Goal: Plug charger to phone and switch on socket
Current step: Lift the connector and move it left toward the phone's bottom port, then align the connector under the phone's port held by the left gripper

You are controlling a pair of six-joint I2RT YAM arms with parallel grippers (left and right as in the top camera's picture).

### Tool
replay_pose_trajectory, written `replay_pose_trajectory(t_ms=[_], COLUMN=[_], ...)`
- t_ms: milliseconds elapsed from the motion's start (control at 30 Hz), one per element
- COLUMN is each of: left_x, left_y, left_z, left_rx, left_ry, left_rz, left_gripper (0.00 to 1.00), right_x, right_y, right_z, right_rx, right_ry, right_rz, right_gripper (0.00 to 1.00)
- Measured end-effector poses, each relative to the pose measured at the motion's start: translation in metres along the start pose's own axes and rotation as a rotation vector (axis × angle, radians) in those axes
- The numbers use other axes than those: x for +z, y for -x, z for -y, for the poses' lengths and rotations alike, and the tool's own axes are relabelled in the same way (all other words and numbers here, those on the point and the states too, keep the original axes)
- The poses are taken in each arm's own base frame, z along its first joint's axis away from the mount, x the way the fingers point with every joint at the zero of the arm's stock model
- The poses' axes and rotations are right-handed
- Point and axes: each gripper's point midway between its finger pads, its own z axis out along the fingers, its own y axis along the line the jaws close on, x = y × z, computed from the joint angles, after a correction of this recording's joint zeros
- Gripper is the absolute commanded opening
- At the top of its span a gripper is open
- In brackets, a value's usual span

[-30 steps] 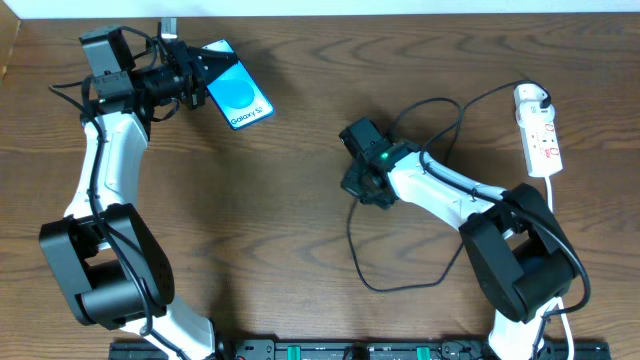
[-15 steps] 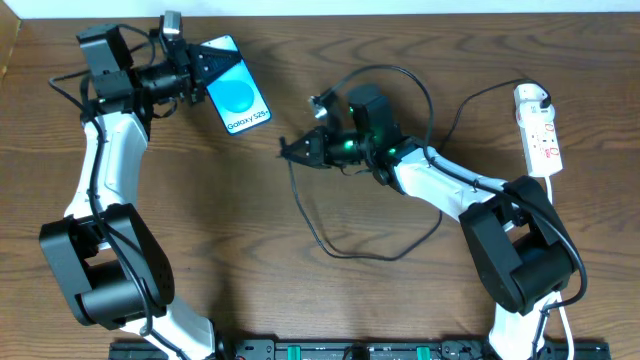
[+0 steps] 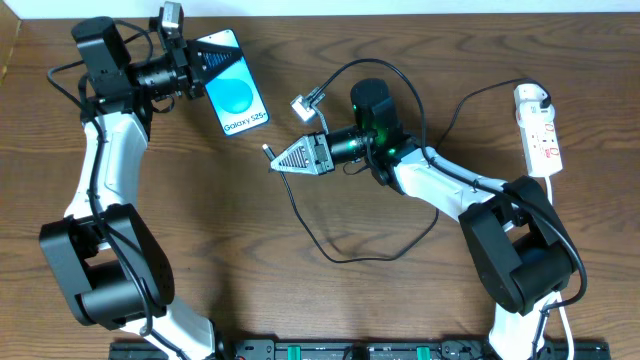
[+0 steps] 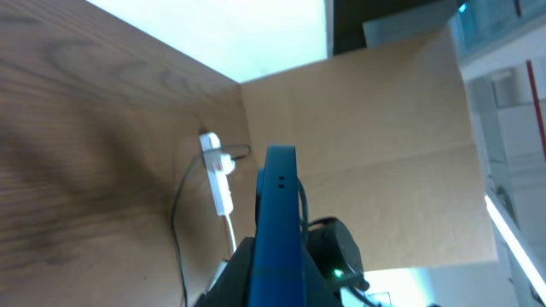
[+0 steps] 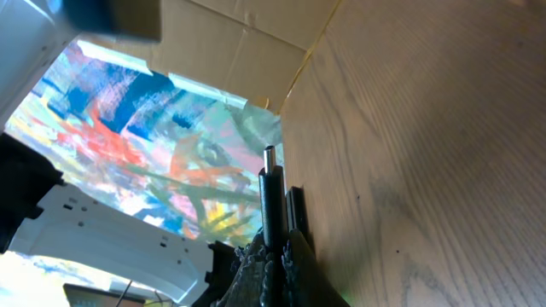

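Note:
The phone [image 3: 237, 93], blue screen with a lighter circle, is held off the table at the back left by my left gripper [image 3: 203, 62], which is shut on its top end. In the left wrist view the phone [image 4: 280, 223] shows edge-on between the jaws. My right gripper [image 3: 280, 163] is shut on the charger's connector tip [image 3: 267, 150], raised mid-table and pointing left toward the phone's lower end, a short gap away. The tip [image 5: 270, 198] sticks out of the jaws in the right wrist view. The black charger cable [image 3: 340, 255] loops over the table. The white socket [image 3: 540, 135] lies at the right edge.
The white plug [image 3: 530, 97] sits in the socket's far end, with the cable arcing from it. The socket also shows in the left wrist view [image 4: 218, 172]. The right arm [image 3: 440, 185] stretches across the table's middle. A dark rail [image 3: 360, 350] runs along the front edge.
My right gripper lifted the charger tip off the table and swung it left toward the phone, dragging the cable loop along. My left gripper shifted the phone slightly up and left.

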Motion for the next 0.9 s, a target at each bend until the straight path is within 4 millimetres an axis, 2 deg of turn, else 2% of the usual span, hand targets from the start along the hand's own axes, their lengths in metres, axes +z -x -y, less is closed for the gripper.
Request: replay_pose_trajectory(t_ms=[233, 600, 900], left_x=[-0.001, -0.003, -0.004], left_y=[0.018, 0.040, 0.045], left_z=[-0.007, 0.019, 0.032], left_rx=[-0.013, 0.072, 0.024], left_ry=[0.057, 0.016, -0.019], left_rz=[0.091, 0.160, 0.174], left_gripper=[0.08, 0.07, 0.07], right_x=[0.000, -0.003, -0.021], right_y=[0.004, 0.018, 0.045], right_z=[-0.009, -0.027, -0.051], right_rx=[-0.053, -0.098, -0.107], right_ry=[0.027, 0.068, 0.115], right_rz=[0.006, 0.043, 0.143], right_gripper=[0.01, 0.01, 0.01])
